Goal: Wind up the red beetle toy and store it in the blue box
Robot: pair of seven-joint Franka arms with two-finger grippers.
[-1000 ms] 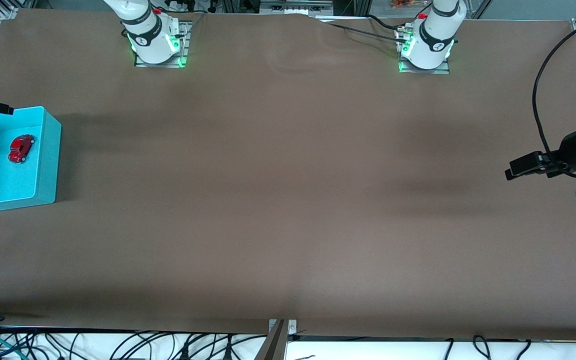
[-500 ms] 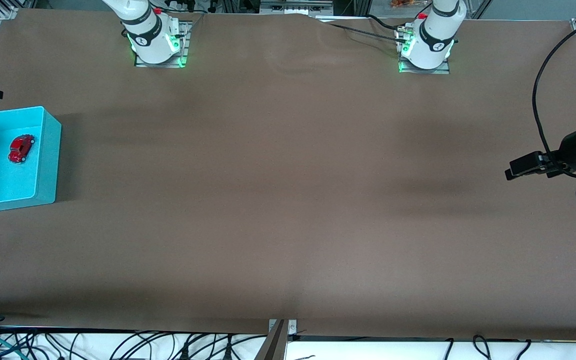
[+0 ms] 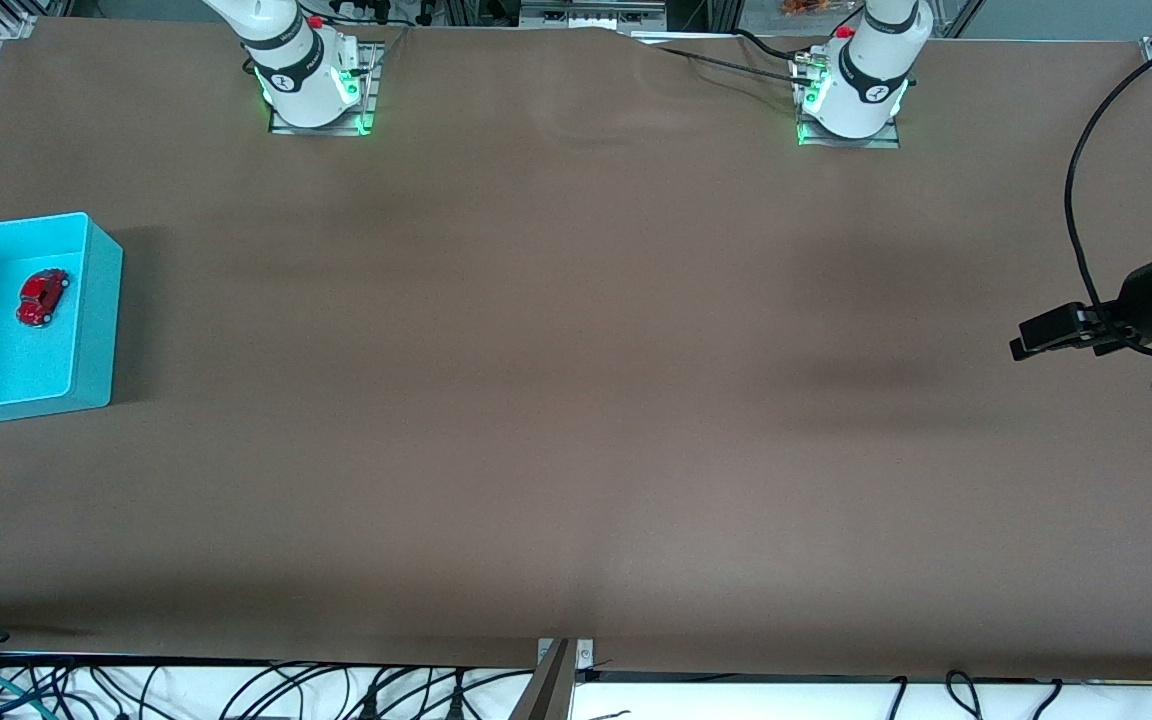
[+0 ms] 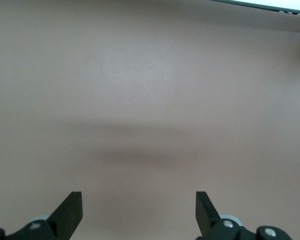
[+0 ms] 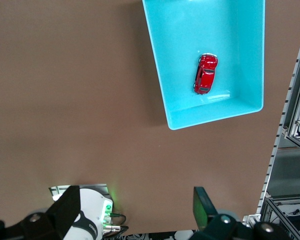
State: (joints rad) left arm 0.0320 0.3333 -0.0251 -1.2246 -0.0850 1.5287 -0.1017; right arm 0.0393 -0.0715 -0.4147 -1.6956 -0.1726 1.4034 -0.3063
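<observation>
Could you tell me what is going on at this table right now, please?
Nothing is being handled at this moment. The tiny glossy red beetle toy car lies inside the light cyan-blue plastic box at the right arm's end of the brown table. The right gripper is open and empty, high above the table with the box in its view. The left gripper, also open and empty, waits over bare table at the left arm's end.

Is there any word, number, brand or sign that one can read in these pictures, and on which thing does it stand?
No text can be read.
Right arm's base: a small round mark on the dark band, too small to read.
Left arm's base: the same kind of mark, too small to read.
Red beetle toy: no lettering shows.
Blue box: plain walls, no label.
</observation>
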